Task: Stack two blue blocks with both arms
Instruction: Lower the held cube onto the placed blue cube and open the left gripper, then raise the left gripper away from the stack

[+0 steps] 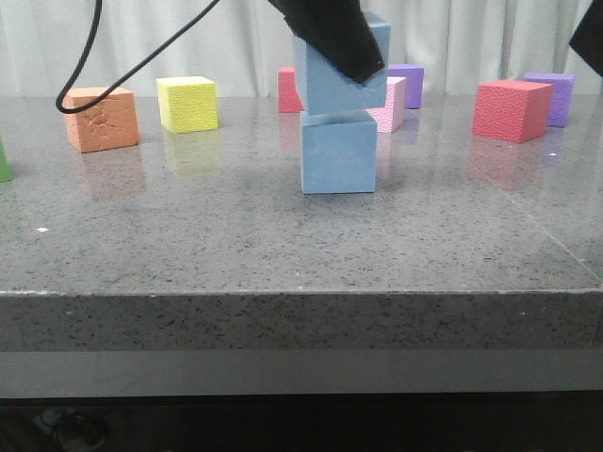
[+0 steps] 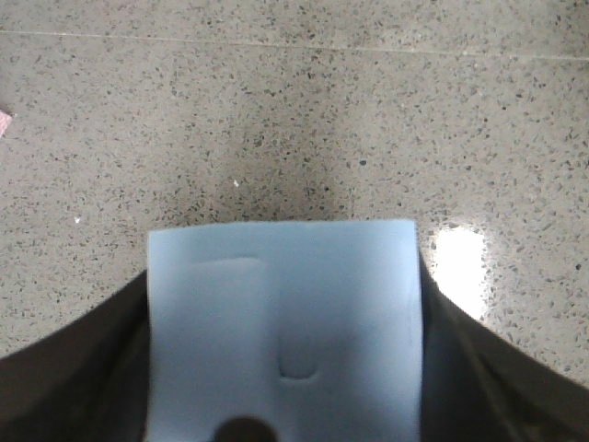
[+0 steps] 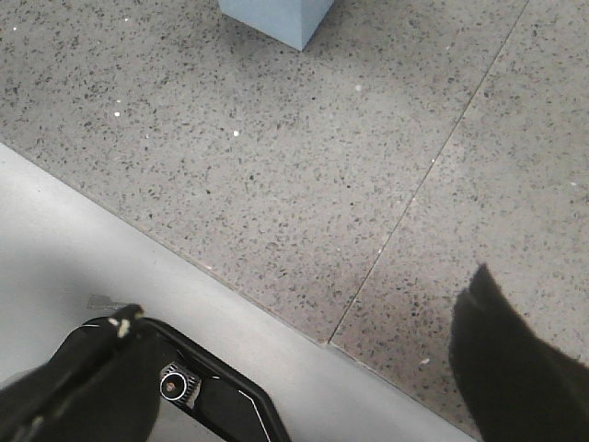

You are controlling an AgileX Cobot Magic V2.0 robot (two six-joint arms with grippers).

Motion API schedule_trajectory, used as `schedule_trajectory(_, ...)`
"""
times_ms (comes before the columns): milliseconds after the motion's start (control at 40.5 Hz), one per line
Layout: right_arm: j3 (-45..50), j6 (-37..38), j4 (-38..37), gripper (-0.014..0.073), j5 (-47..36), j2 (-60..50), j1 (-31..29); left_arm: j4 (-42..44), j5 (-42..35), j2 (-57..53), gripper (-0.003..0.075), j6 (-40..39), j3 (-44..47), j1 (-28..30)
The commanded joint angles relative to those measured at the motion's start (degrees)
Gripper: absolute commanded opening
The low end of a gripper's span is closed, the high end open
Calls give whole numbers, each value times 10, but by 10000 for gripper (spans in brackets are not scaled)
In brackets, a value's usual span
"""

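Upper blue block (image 1: 332, 85) in left end effector (image 1: 350, 58), tilted atop lower blue block (image 1: 338, 152).

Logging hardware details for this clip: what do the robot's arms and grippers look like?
Both are black. The left gripper shows in the front view as a dark, matte, tapering claw, with a thin black cable looping down behind it. In the right wrist view, the right gripper has broad black fingers. No markings are readable.
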Motion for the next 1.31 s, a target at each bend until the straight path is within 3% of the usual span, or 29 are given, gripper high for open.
schedule_trajectory(0, -14, 0, -1, 643, -28, -6, -1, -17, -25, -31, 372, 7, -20, 2)
schedule_trajectory(99, -14, 0, -1, 643, -28, -6, -1, -17, -20, -30, 388, 15, -20, 2)
schedule_trajectory(494, -14, 0, -1, 643, -28, -6, -1, -23, -51, -21, 599, 35, -20, 2)
schedule_trajectory(864, -14, 0, -1, 643, -28, -6, -1, -23, -46, -45, 601, 5, -20, 2)
schedule_trajectory(987, -14, 0, -1, 643, -28, -6, -1, -19, -21, -63, 601, -56, -20, 2)
schedule_trajectory(1061, -14, 0, -1, 643, -28, -6, -1, -2, -10, -76, 601, -133, -20, 2)
schedule_trajectory(1283, -14, 0, -1, 643, -28, -6, -1, 85, -11, -132, 601, -429, -20, 2)
